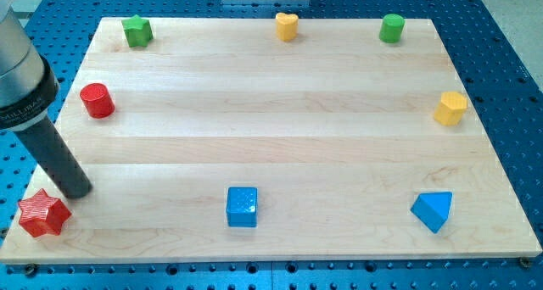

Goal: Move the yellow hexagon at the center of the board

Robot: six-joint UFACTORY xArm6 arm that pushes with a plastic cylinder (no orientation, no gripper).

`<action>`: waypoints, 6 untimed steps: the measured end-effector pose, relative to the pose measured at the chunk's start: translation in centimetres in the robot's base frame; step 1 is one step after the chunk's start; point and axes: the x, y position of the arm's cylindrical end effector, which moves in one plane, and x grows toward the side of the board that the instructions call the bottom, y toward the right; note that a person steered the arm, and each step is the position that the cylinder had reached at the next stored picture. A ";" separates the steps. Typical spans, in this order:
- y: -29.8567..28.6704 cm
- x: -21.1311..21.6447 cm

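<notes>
The yellow hexagon (450, 108) sits near the right edge of the wooden board (271, 146), a bit above mid-height. My tip (75, 190) is at the far left of the board near the bottom, just above and right of the red star (42, 214). The rod slants up to the view's left. The tip is far from the yellow hexagon, the whole board's width away.
A red cylinder (97, 100) is at the left edge. A green star-like block (137, 30), a yellow heart (287, 25) and a green cylinder (391, 27) line the top edge. A blue cube (242, 206) and a blue triangle (433, 210) sit near the bottom.
</notes>
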 end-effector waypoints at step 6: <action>2.0 -2.0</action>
